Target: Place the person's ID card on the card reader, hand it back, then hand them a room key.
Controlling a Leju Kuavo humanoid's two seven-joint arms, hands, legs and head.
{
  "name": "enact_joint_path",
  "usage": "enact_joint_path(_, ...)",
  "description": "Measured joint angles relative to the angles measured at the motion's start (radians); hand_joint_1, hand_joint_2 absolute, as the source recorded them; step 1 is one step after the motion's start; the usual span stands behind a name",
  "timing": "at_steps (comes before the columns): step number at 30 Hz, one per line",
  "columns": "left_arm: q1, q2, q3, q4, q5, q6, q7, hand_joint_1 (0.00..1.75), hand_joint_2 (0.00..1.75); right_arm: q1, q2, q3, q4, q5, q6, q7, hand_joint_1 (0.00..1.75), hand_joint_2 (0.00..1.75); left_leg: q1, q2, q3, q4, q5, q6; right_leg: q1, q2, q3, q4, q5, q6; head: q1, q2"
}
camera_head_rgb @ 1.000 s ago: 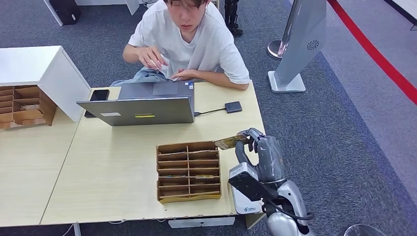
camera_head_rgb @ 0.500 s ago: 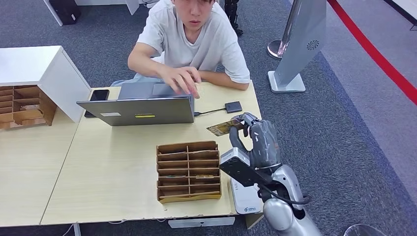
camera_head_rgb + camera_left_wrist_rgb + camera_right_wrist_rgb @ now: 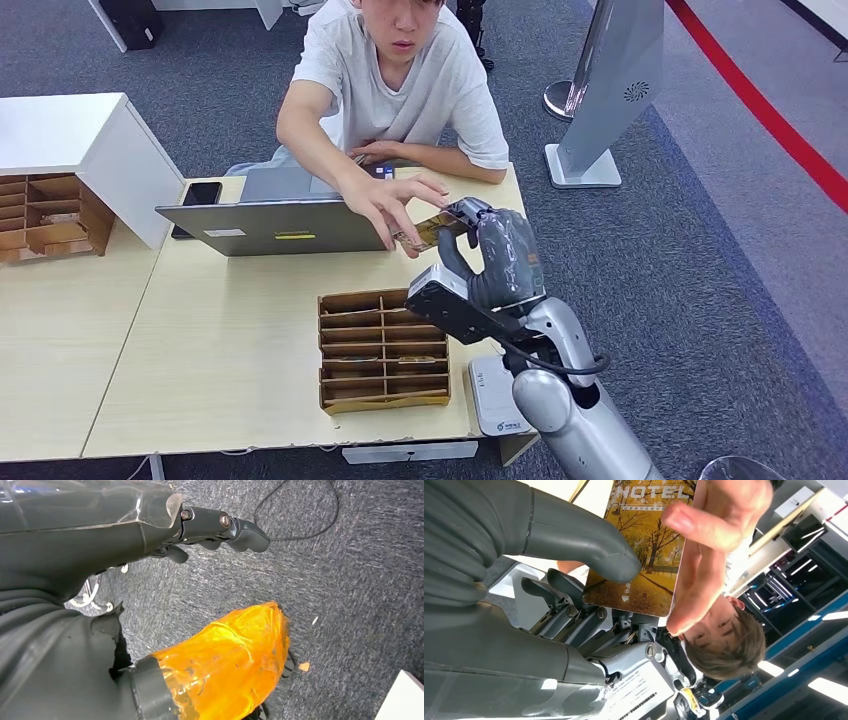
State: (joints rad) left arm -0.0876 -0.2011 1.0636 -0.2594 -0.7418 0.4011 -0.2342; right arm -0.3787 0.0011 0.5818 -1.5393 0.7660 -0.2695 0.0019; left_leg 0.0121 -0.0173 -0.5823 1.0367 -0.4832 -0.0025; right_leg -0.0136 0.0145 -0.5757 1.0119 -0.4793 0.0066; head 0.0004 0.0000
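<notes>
The right hand [image 3: 497, 262] pinches the key card [image 3: 646, 555] with thumb and fingers, above the table [image 3: 230, 330]. The person's hand [image 3: 395, 205] touches the card too. A laptop [image 3: 285, 225] and wooden tray [image 3: 383, 350] sit nearby. The left hand [image 3: 150, 525] hangs over carpet, holding nothing.

The left robot hand [image 3: 220, 527] hangs over grey carpet [image 3: 350, 580], dark fingers [image 3: 245, 532] loosely extended, holding nothing.
</notes>
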Motion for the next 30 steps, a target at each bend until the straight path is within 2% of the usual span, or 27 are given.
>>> enact_joint_path(12, -0.016, 0.005, -0.021, 0.000, -0.008, 0.003, 0.009, 0.00, 0.00, -0.065, 0.021, 0.034, 0.066, 0.020, 0.030, 0.028, 1.72, 1.75, 0.000, 0.000, 0.000, 0.000, 0.001, -0.001, 0.000, 0.000, 0.000, 0.000, 0.001, -0.001, 0.000, 0.000)
enact_joint_path(16, -0.020, 0.005, -0.022, 0.000, -0.009, 0.004, 0.010, 0.00, 0.00, -0.076, 0.022, 0.047, 0.081, 0.028, 0.034, 0.029, 0.02, 1.75, 0.000, 0.000, 0.000, 0.000, 0.001, -0.001, 0.000, 0.000, 0.000, 0.000, 0.001, -0.001, 0.000, 0.000)
enact_joint_path(30, -0.021, 0.008, -0.023, 0.000, -0.009, 0.004, 0.010, 0.00, 0.00, -0.093, 0.023, 0.069, 0.100, 0.051, 0.046, 0.039, 0.00, 1.75, 0.000, 0.000, 0.000, 0.000, 0.001, -0.001, 0.000, 0.000, 0.000, 0.000, 0.001, -0.001, 0.000, 0.000)
